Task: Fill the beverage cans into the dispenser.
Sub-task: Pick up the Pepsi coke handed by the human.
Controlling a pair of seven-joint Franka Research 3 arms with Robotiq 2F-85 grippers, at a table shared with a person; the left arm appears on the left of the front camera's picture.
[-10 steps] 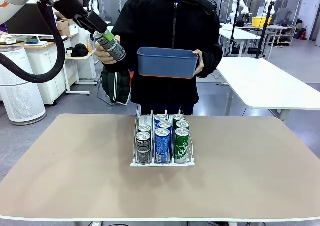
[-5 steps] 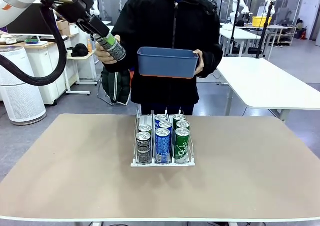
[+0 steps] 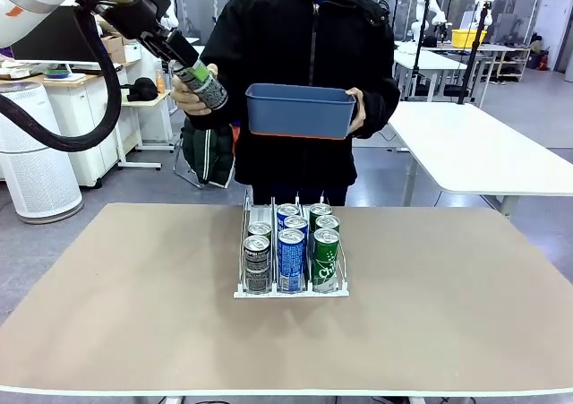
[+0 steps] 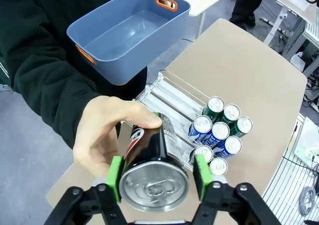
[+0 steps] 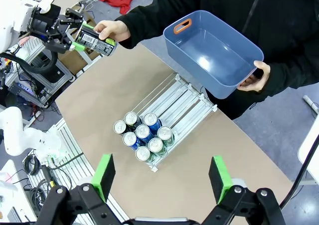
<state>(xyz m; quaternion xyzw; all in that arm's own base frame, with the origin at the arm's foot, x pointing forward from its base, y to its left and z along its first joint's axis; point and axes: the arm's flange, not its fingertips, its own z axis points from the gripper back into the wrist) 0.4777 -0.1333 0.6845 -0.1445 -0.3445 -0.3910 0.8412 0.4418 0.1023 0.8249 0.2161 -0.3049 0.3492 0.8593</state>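
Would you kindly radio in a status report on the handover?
Left hand shut on can; person's hand also holding it. Right hand open above table. Dispenser: eight cans, black lane short.

Table (image 3: pixel 134 314): tan, matte top, rounded corners. One item rests directly on it, the dispenser (image 3: pixel 243 289), centred and toward the 12 o'clock edge. Clear/white rack, three lanes split by thin wire dividers, lanes running 12 to 6. Cans (image 3: pixel 291 259) stand upright, packed at the 6 o'clock end: two black/grey in the 9 o'clock lane, three blue-and-white in the middle, three green-and-white in the 3 o'clock lane.
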